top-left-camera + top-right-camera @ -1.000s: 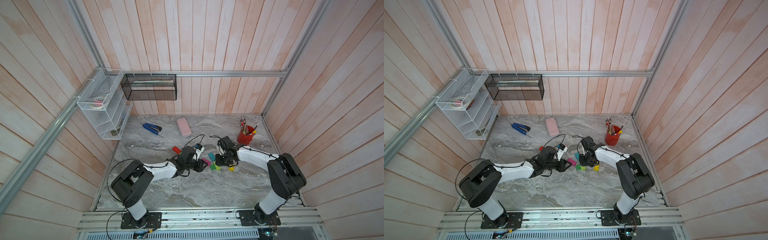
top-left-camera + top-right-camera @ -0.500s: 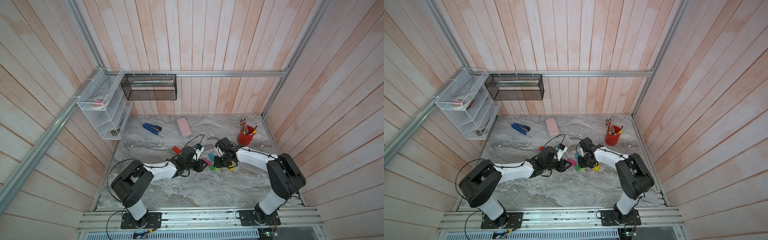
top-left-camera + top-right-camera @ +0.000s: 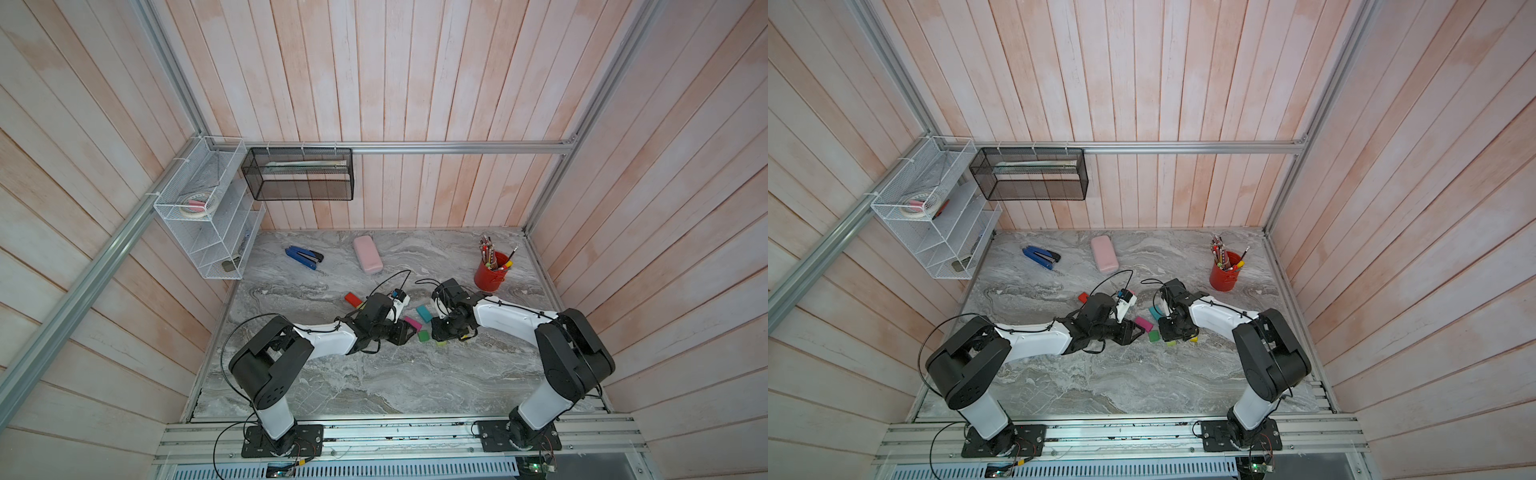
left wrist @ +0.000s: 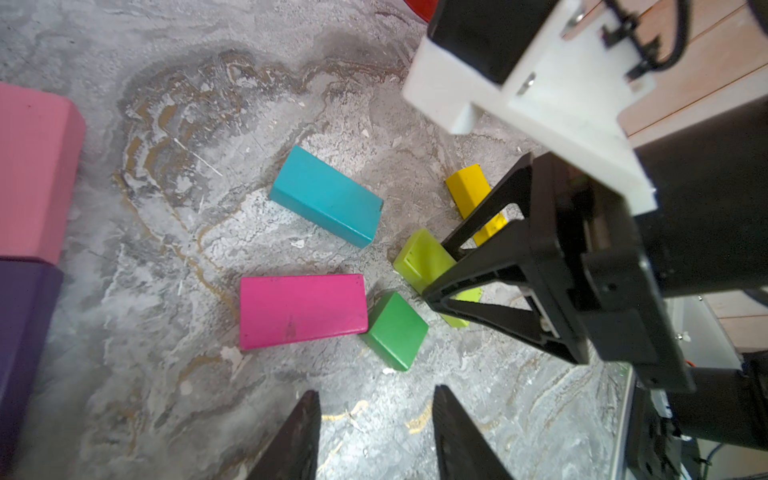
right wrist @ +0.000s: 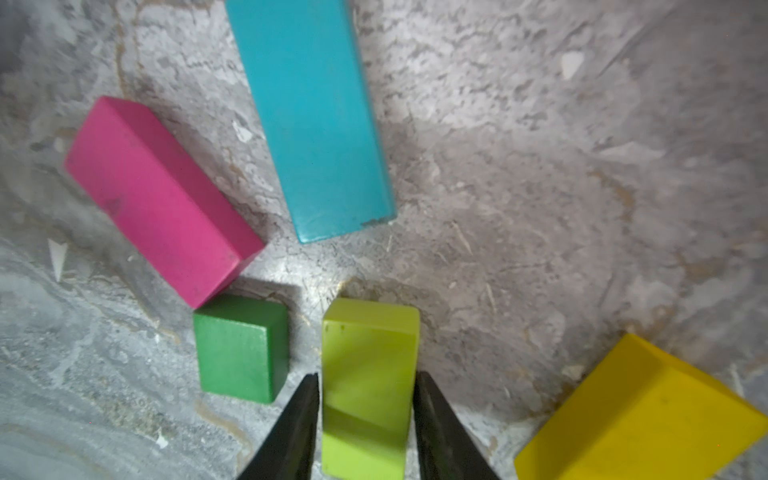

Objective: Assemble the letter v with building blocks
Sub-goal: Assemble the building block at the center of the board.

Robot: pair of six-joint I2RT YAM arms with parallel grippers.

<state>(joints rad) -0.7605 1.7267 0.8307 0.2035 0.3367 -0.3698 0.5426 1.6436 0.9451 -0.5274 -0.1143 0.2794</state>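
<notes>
The grey marbled bench carries everything, and both arms reach low over its middle, their tips facing each other. The left gripper hangs just above the bench with its fingers spread and only bare stone between them. The right gripper straddles the lime brick, one finger along each long side; I cannot tell whether they are pinching it or merely flanking it. Well beyond both grippers, toward the back wall, stand a red pencil cup, a pale pink case and a blue and black stapler. The teal brick lies flat ahead of the right gripper's tips, apart from the lime one. The magenta brick lies ahead of the left gripper, one end at a corner of the green cube. A pink brick and a purple brick sit together off to one side of the left gripper. The yellow brick lies near the right gripper, on the side away from the left one. A red brick rests behind the left gripper, beside its wrist. The green cube sits between the two grippers, just beside the lime brick.
</notes>
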